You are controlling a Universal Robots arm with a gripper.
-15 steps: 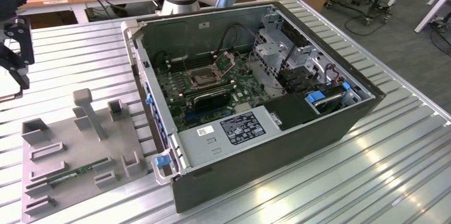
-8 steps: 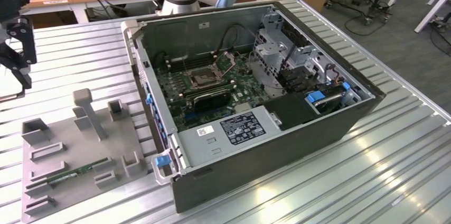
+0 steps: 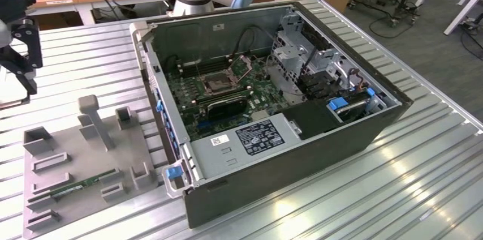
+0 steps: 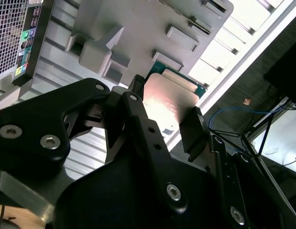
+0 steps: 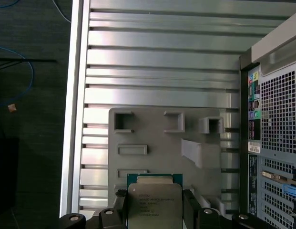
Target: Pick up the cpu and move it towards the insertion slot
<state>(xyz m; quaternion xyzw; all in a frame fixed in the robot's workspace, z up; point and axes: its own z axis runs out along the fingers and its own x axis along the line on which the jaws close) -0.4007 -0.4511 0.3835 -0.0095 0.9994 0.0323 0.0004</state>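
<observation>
Clamping the flat, shiny square cpu (image 5: 154,205) by opposite edges are two black angular fingers (image 4: 193,130)

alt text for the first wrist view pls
The tool grips the cpu by two opposite edges, its silver top facing the camera. Beyond it, a grey holder tray lies on a slatted metal table beside a computer case.

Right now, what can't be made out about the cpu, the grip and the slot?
- cpu: one edge cut off by the first wrist view's frame; underside faces away in both wrist views.
- gripper: shut on the cpu, but the fingers hide the contact along its sides.
- slot: too small in the exterior view to tell its pins or lever position.
</observation>
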